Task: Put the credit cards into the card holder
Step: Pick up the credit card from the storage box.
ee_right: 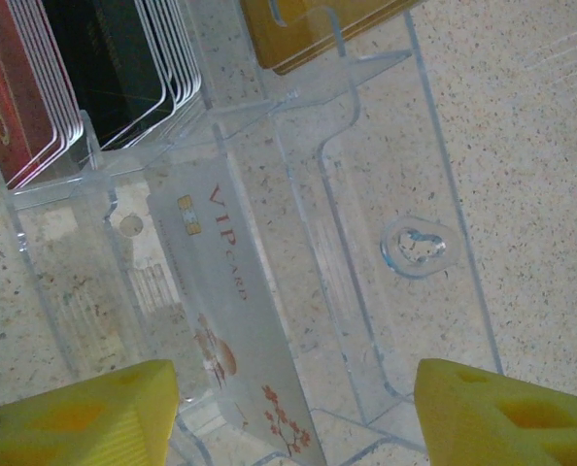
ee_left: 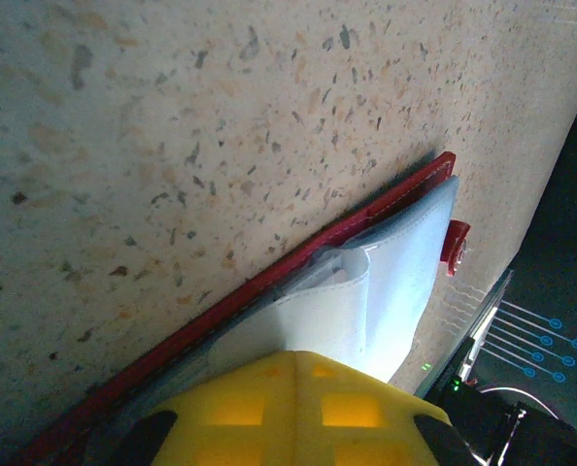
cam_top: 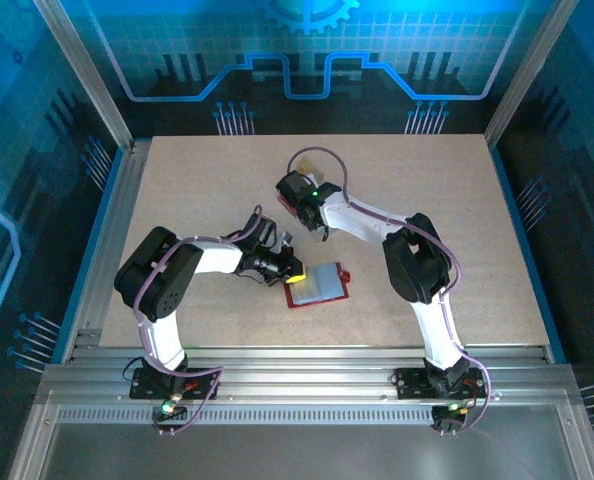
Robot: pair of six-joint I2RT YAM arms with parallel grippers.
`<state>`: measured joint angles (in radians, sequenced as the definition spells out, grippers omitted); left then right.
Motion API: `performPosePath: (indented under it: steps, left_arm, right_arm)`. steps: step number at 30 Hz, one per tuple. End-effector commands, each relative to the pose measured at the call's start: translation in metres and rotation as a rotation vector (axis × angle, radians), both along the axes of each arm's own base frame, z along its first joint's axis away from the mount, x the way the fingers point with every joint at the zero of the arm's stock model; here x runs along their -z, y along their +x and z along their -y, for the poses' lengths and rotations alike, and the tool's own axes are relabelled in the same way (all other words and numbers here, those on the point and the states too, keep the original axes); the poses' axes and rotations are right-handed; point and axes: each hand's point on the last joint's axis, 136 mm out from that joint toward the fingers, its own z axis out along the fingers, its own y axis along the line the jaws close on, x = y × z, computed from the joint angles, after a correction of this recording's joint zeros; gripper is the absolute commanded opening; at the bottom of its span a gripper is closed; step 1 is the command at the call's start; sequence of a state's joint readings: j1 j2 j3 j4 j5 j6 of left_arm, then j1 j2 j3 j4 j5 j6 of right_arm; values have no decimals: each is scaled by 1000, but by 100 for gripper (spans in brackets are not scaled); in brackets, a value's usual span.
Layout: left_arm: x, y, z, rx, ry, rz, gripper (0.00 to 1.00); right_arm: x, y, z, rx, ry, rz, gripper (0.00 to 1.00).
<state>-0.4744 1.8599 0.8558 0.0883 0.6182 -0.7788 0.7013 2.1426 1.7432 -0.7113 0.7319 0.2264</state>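
Between the parted fingers of right gripper [ee_right: 293,417] | credit card [ee_right: 225,311] stands in clear box [ee_right: 415,194], left of centre, long axis running away from the fingers (untouched) | card holder [cam_top: 317,285] lies flat against closed left gripper [cam_top: 285,268]

Open on the surface [cam_top: 457,220], midway across: card holder [ee_left: 366,217]. Behind it, plastic box [ee_right: 366,243], cards [ee_right: 104,78] upright in its compartments.

- I am reading "VIP CARD" in reddish letters running along the pale card [ee_right: 235,320] leaning in the clear box [ee_right: 366,291].
- I am making out only part of "VIP" on the dark red card [ee_right: 7,92] behind it.
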Motion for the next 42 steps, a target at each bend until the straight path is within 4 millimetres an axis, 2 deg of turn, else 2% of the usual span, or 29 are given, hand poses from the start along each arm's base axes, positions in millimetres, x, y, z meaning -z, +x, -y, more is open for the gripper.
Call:
performPosePath:
  steps: [1, 8, 19, 42]
  left_arm:
    - [64, -42, -29, -15, 206, -179, 2]
    - [64, -42, -29, -18, 201, -183, 2]
    - [66, -42, -28, -17, 197, -191, 2]
    - [66, -42, -27, -17, 190, -194, 2]
  right_arm:
    - [4, 1, 1, 0, -62, -1, 66]
    - [0, 6, 9, 21, -134, 45, 60]
    - [-1, 11, 7, -2, -198, 74, 53]
    - [-22, 20, 5, -35, -200, 98, 22]
